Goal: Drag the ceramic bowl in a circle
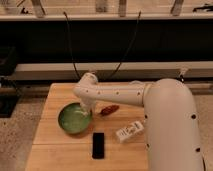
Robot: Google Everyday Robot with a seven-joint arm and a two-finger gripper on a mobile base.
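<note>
We judge the dragging step is in hand: our gripper (pixel 86 111) sits at the right rim of the green bowl (pixel 71 121), on the left of the wooden table (pixel 55 95). Whether it clamps the rim we cannot tell. Next we need a steady curved pull, clear of the phone (pixel 98 145).

hand (pixel 86 111) at ceramic bowl (pixel 71 121) rim, wooden table (pixel 55 150)

A light wooden tabletop (pixel 52 145) carries a flat black phone (pixel 98 145) near its front edge. To the phone's right, a white package (pixel 130 131) lies tilted. A small red object (pixel 109 109) lies further back, just right of the tool (pixel 88 111), which is down over the tabletop's left half. Two dark cables (pixel 70 47) hang behind, and a speckled floor (pixel 15 137) shows at the left.
</note>
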